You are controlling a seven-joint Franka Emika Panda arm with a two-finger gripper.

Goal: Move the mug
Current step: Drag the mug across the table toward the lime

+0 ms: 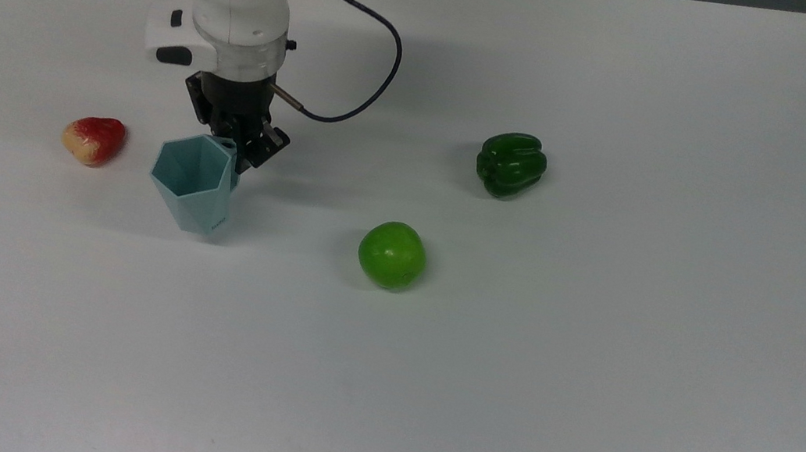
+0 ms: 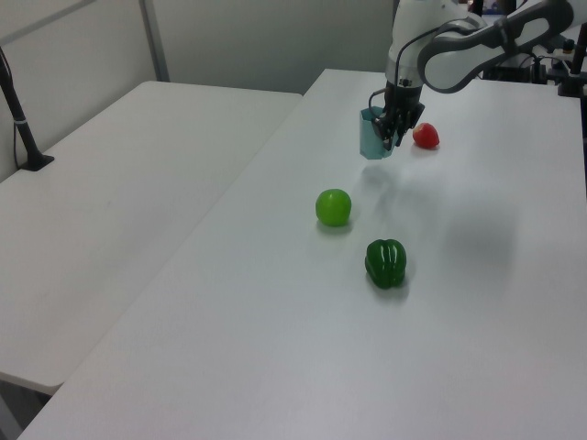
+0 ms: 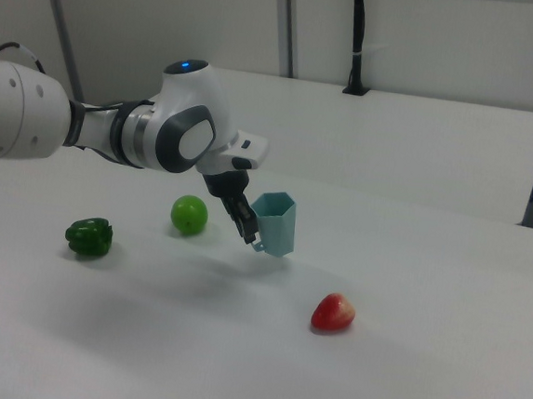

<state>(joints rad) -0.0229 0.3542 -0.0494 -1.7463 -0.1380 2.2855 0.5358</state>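
The pale blue faceted mug [image 1: 194, 182] hangs slightly tilted just above the white table [image 1: 587, 378], its hexagonal mouth up. My gripper [image 1: 234, 148] is shut on the mug at the handle, coming down from above. In the left view the mug [image 2: 371, 145] sits left of the gripper [image 2: 393, 138]. In the right view the mug [image 3: 276, 224] is right of the gripper [image 3: 253, 235], with a shadow on the table below it.
A red fruit [image 1: 93, 139] lies to the top view's left of the mug. A green apple [image 1: 392, 254] and a green bell pepper [image 1: 511, 164] lie to the top view's right. A second white table [image 2: 101, 202] adjoins on the left view's left.
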